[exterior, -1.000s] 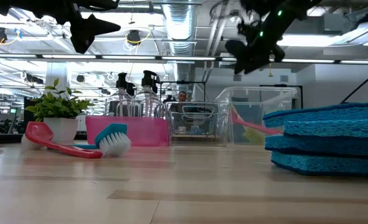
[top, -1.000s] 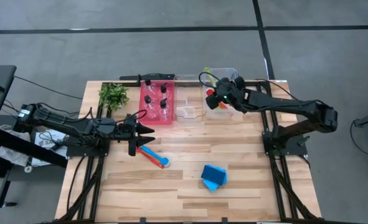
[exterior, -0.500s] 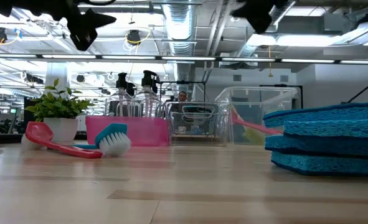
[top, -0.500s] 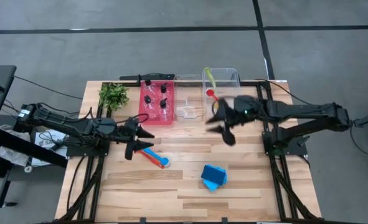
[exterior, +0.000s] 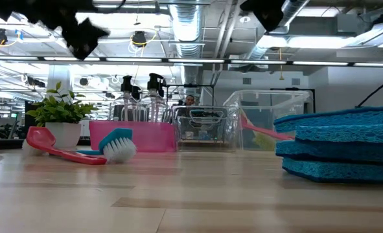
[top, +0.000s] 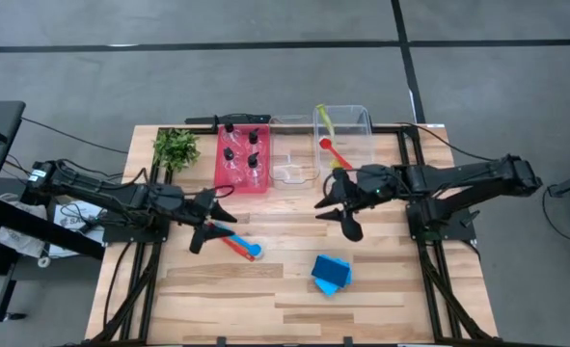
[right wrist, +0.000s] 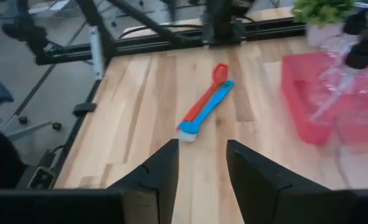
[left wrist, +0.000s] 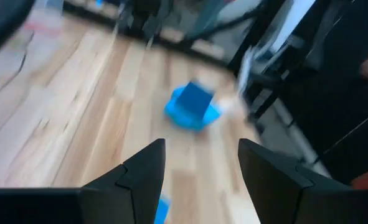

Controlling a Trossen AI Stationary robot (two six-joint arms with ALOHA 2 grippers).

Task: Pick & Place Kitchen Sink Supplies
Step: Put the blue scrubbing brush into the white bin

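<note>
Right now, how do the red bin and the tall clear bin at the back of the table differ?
The red bin is opaque red and holds clear bottles with black caps; the tall clear bin is see-through and holds long-handled utensils, one yellow-green and one red. In the low view the clear bin stands taller than the red bin. Both sit on the table's far edge, open on top.

four bottles (top: 241,160), two sponges (top: 331,273), three bins (top: 342,125), one plant (top: 175,147).
</note>
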